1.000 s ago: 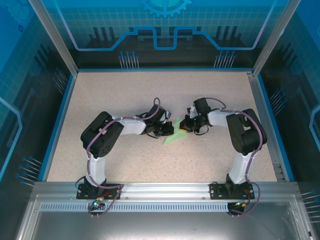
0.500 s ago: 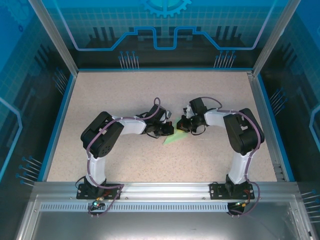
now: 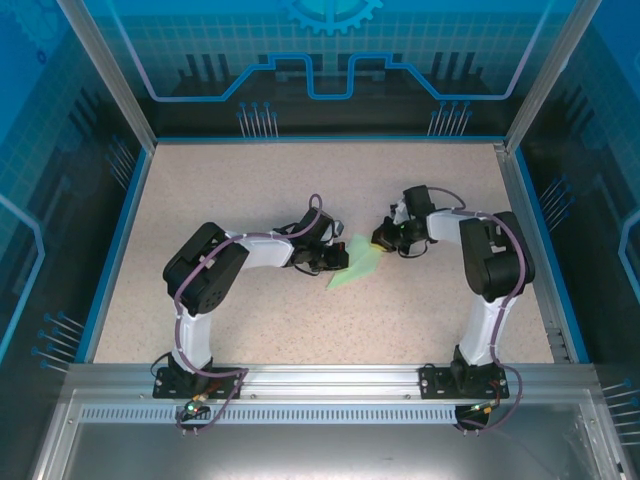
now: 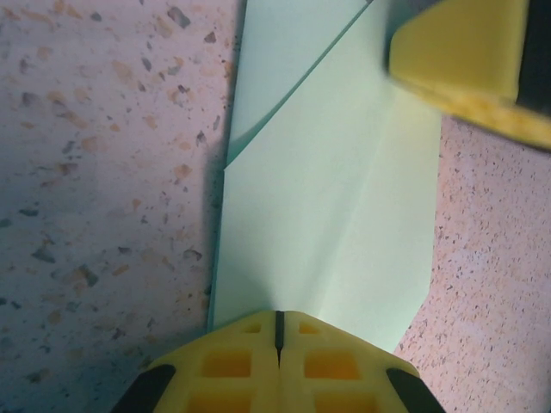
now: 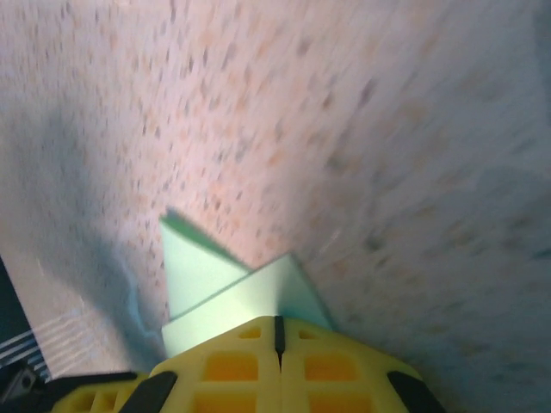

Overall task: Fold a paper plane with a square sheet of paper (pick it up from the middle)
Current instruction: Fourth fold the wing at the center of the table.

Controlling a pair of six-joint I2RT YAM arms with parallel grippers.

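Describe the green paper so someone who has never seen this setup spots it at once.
On the speckled beige table, look to the middle, where the left end effector and right end effector nearly meet. The folded paper lies slanted between them: a creased, pale mint-green wedge, unlike the black-and-white arms and yellow fingertips around it.

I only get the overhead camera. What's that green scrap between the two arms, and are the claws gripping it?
Observer: From the left wrist camera, it's folded green paper with a slanted crease across it.
Operator: Is the left claw open?
Observer: No, the left gripper is shut, its yellow fingers meeting in a thin seam at the paper's near edge.
Operator: And the right one?
Observer: The right gripper is shut too; a paper corner sticks out past its tips, not pinched.
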